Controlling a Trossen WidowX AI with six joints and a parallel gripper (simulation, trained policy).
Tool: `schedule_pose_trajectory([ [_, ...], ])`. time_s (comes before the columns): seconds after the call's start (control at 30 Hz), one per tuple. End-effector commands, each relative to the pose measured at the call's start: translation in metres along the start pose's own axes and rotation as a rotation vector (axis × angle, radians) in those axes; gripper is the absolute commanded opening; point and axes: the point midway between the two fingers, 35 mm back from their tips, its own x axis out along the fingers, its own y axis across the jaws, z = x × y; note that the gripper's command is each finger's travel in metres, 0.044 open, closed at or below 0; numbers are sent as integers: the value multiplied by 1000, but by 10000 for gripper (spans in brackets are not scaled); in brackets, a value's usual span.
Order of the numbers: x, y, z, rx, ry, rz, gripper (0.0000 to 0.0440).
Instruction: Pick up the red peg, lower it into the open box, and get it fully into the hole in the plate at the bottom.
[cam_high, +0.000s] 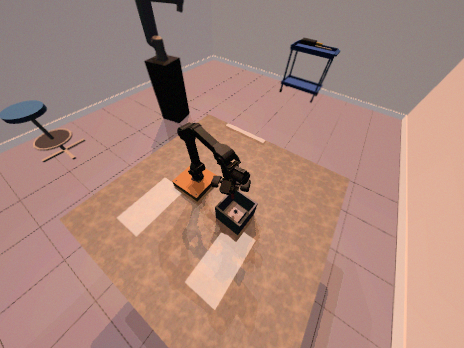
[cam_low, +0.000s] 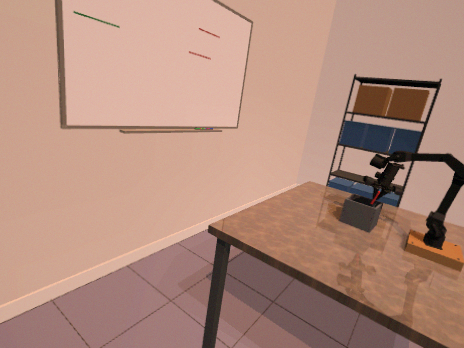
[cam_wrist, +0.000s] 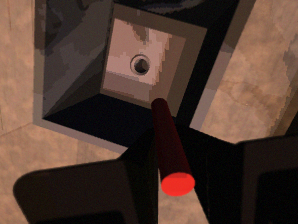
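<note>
The red peg (cam_low: 375, 197) (cam_wrist: 169, 142) is held between the fingers of my gripper (cam_low: 379, 189) (cam_wrist: 164, 131), which is shut on it. In the exterior view the peg leans, its lower end down and to the left, at the top of the dark open box (cam_high: 228, 220) (cam_low: 358, 215) (cam_wrist: 70, 62). In the wrist view its far end overlaps the near edge of the pale plate (cam_wrist: 125, 42) on the box's bottom. The round hole (cam_wrist: 142, 65) (cam_high: 236, 212) shows up and to the left of that end, not under it. The gripper is above the box's arm-side wall.
The arm's orange base (cam_high: 194, 183) (cam_low: 435, 249) stands behind the box in the top view. White patches (cam_high: 150, 206) (cam_high: 220, 270) lie on the brown table top (cam_high: 295, 215) (cam_low: 285, 235). The box's walls rise around the plate.
</note>
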Motion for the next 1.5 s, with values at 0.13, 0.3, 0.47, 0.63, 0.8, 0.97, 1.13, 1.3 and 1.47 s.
schedule_pose_trajectory([
  [0.13,19,0,15,-3,8,-22,0],
  [0.3,31,2,22,-11,13,-28,0],
  [0.47,45,4,26,-20,22,-29,0],
  [0.63,57,8,30,-32,31,-24,0],
  [0.8,70,10,31,-53,42,-24,0],
  [0.97,84,12,32,-81,53,-26,0],
  [1.13,97,13,32,-106,57,-34,0],
  [1.3,104,13,33,-127,60,-56,62],
  [1.47,105,12,30,-138,87,-74,115],
])
